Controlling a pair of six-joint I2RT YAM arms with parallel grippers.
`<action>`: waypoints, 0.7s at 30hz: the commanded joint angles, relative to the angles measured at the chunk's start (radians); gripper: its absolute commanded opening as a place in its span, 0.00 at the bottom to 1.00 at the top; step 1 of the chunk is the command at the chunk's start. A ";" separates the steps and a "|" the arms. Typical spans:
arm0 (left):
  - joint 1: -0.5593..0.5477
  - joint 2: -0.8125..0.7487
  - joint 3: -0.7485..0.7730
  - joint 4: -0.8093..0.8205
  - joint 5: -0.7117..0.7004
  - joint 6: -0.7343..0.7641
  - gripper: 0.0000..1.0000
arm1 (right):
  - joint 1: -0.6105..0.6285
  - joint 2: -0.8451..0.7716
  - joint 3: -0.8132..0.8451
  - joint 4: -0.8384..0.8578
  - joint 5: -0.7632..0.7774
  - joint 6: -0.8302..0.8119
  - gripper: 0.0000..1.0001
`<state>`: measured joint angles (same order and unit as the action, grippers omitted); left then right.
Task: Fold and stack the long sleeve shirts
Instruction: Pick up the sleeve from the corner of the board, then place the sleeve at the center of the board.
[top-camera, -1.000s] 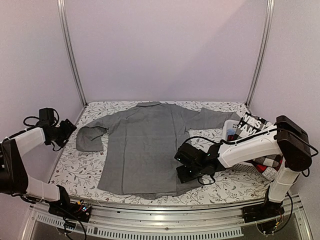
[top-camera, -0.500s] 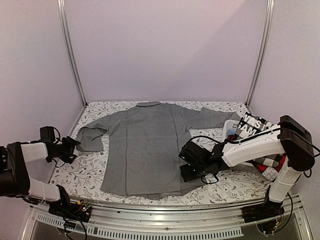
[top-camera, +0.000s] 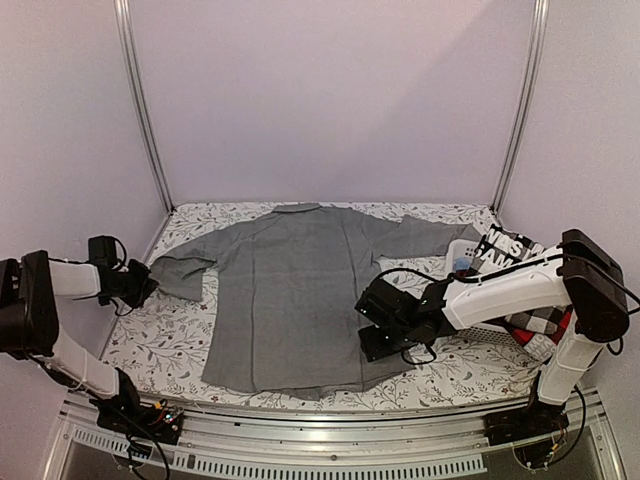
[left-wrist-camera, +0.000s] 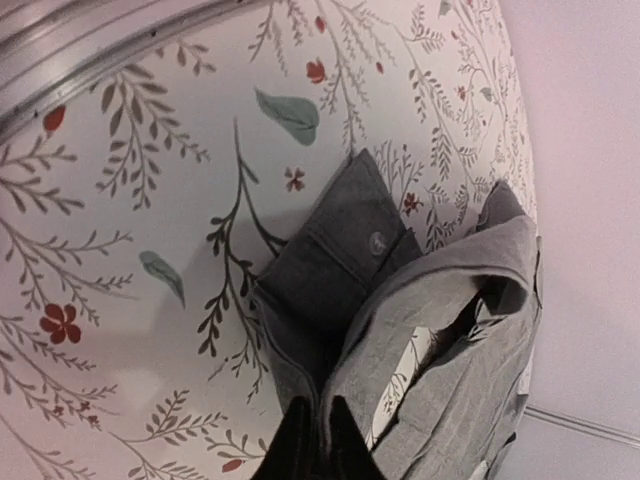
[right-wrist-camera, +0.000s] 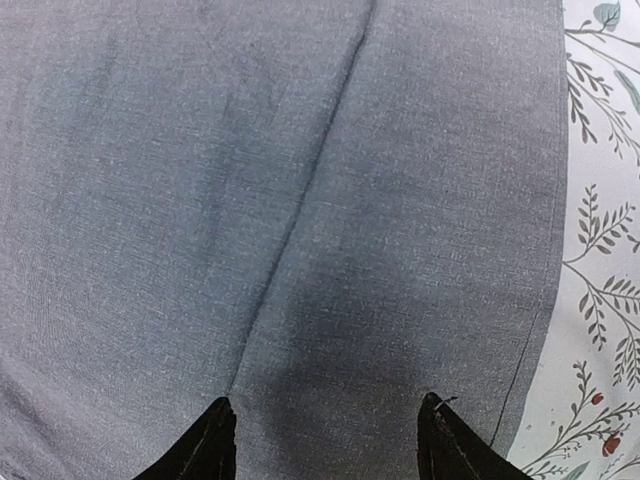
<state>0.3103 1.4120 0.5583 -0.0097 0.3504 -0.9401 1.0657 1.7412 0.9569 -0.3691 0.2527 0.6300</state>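
Note:
A plain grey long sleeve shirt (top-camera: 290, 290) lies spread flat on the floral table, collar at the back. Its left sleeve ends in a folded cuff (left-wrist-camera: 340, 250) near the table's left edge. My left gripper (top-camera: 148, 283) is low at that cuff. In the left wrist view its fingertips (left-wrist-camera: 320, 440) are pressed together on the sleeve's edge. My right gripper (top-camera: 372, 335) rests over the shirt's lower right part. Its jaws stand open (right-wrist-camera: 325, 430) on the grey cloth (right-wrist-camera: 300, 200), gripping nothing.
A white basket (top-camera: 462, 250) at the right edge holds more cloth, among it a red-and-black checked piece (top-camera: 535, 322) and a black-and-white printed one (top-camera: 505, 250). The floral table cover (right-wrist-camera: 600, 250) shows right of the shirt's hem. Metal posts stand at the back corners.
My left gripper has dropped and moved right to the sleeve cuff, then shut on its edge. The right arm has shifted only slightly, staying open over the shirt.

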 joint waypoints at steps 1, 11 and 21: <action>-0.037 0.004 0.148 -0.086 -0.208 0.123 0.00 | -0.007 -0.032 0.057 -0.038 0.026 -0.016 0.61; -0.348 0.109 0.524 -0.238 -0.570 0.539 0.00 | -0.007 -0.045 0.107 -0.067 0.064 -0.039 0.61; -0.754 0.338 0.660 -0.287 -0.444 0.793 0.06 | -0.009 -0.057 0.130 -0.076 0.094 -0.032 0.62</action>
<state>-0.3351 1.6581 1.1721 -0.2241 -0.1764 -0.2714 1.0653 1.7226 1.0588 -0.4278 0.3119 0.6010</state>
